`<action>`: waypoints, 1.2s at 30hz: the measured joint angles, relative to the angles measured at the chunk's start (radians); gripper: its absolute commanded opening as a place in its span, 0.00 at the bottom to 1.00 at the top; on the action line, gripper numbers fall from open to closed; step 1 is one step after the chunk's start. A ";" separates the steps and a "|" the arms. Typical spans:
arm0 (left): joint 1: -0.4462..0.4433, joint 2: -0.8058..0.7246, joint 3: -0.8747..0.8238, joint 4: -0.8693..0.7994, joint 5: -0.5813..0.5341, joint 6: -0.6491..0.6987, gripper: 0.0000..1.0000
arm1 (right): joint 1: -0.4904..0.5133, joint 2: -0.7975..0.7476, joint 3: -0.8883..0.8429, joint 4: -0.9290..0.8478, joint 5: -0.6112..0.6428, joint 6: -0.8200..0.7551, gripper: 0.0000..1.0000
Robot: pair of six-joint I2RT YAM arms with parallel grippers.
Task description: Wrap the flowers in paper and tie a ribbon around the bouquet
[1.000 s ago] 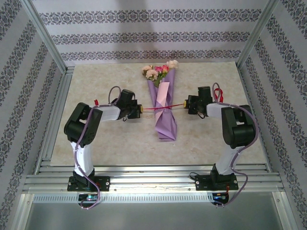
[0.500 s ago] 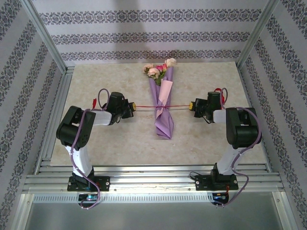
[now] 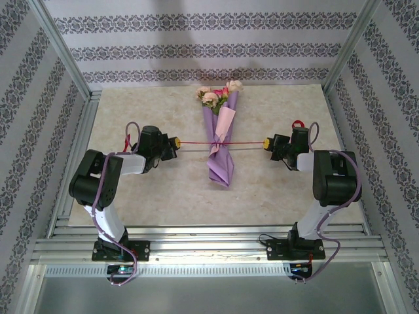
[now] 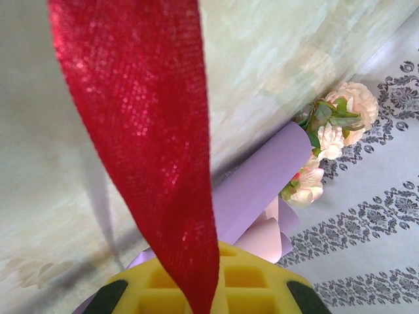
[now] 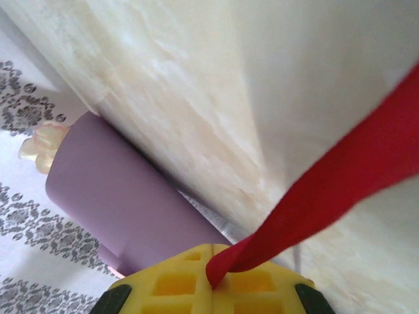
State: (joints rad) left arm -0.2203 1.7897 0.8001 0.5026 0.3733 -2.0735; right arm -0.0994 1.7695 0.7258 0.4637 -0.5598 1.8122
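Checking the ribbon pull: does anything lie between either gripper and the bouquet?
Nothing visible. Only bare table lies between the left gripper, the right gripper and the bouquet, spanned by the ribbon both hold.

Red ribbon (image 3: 193, 141), lilac paper (image 3: 220, 167), pale pink flowers (image 3: 213, 97)
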 measured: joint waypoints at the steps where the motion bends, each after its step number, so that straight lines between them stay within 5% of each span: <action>1: 0.000 0.000 -0.001 0.000 0.000 0.000 0.00 | 0.000 0.000 0.000 0.006 0.000 0.002 0.00; 24: 0.064 -0.073 -0.054 -0.016 0.038 0.016 0.00 | -0.049 -0.030 -0.013 0.023 -0.015 0.003 0.00; 36: -0.004 -0.034 0.076 -0.101 -0.008 0.071 0.00 | 0.018 -0.049 0.012 -0.039 0.115 -0.024 0.00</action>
State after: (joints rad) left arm -0.2245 1.7557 0.8764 0.4011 0.3653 -2.0026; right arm -0.0814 1.7203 0.7376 0.4248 -0.4450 1.7885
